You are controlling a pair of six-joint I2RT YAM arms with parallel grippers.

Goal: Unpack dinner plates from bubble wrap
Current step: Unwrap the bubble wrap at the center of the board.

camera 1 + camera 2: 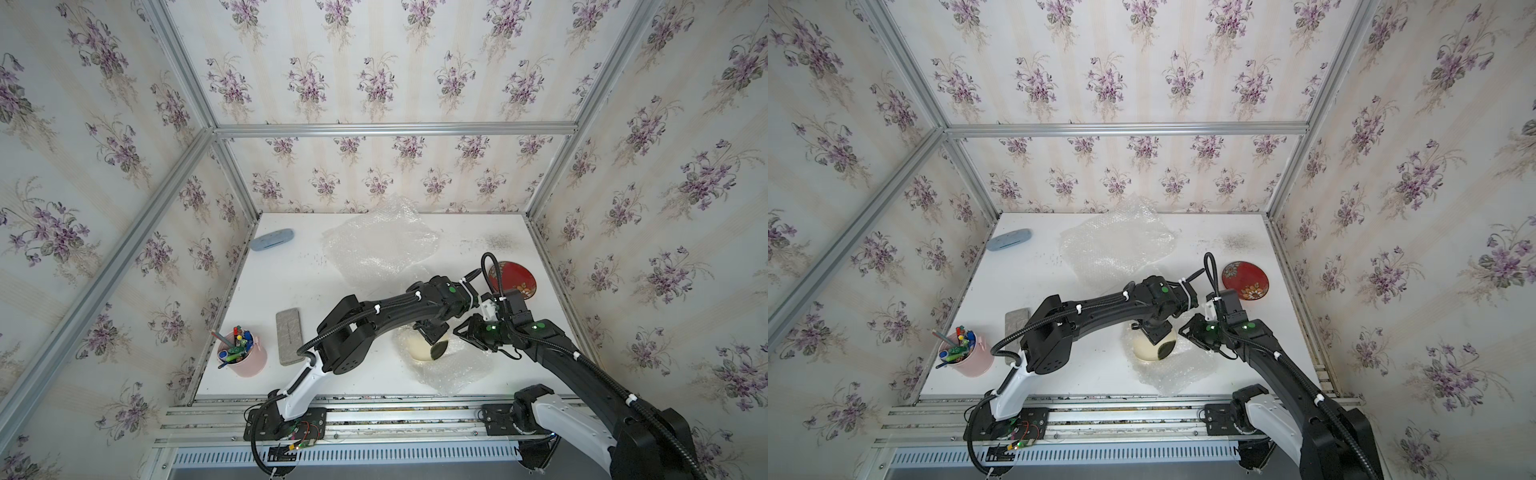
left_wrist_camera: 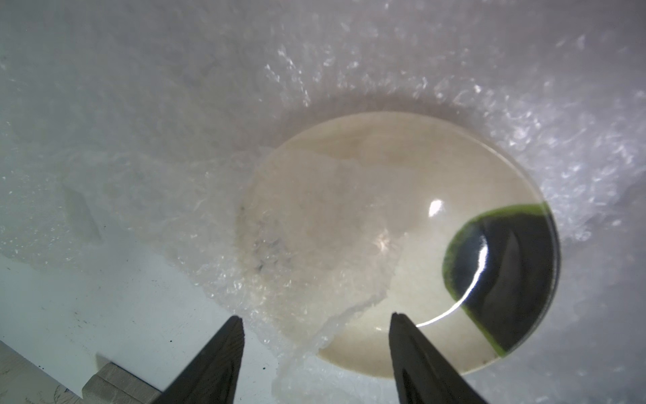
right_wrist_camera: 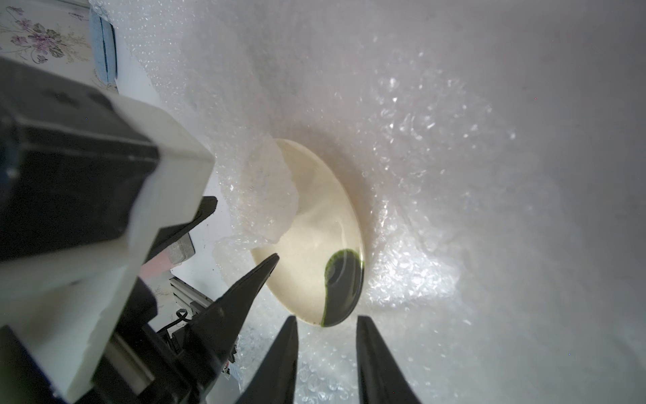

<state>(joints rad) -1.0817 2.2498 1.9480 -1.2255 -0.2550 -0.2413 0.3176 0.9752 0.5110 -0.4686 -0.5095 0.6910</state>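
Hovering over the cream plate (image 2: 402,168) on its bubble wrap (image 2: 524,87), my left gripper (image 2: 316,314) gapes empty (my right gripper (image 3: 327,316), by its rim, narrowly parted, empty).

Cream plate (image 1: 417,348), round and glossy, flat and face up near the front of the table (image 1: 332,291), right of centre, with a dark patch edged in green at one side of the rim. Beneath it an opened bubble wrap sheet (image 1: 455,372), clear and whitish, spread wider than the plate, one crumpled flap (image 2: 314,245) folded over part of the plate's face. Dark red plate (image 1: 1244,279) with painted flowers, unwrapped, bare on the table toward the right edge, apart from both sheets. Second bubble wrap sheet (image 1: 380,245), loose and rumpled, at rear centre, one corner raised.
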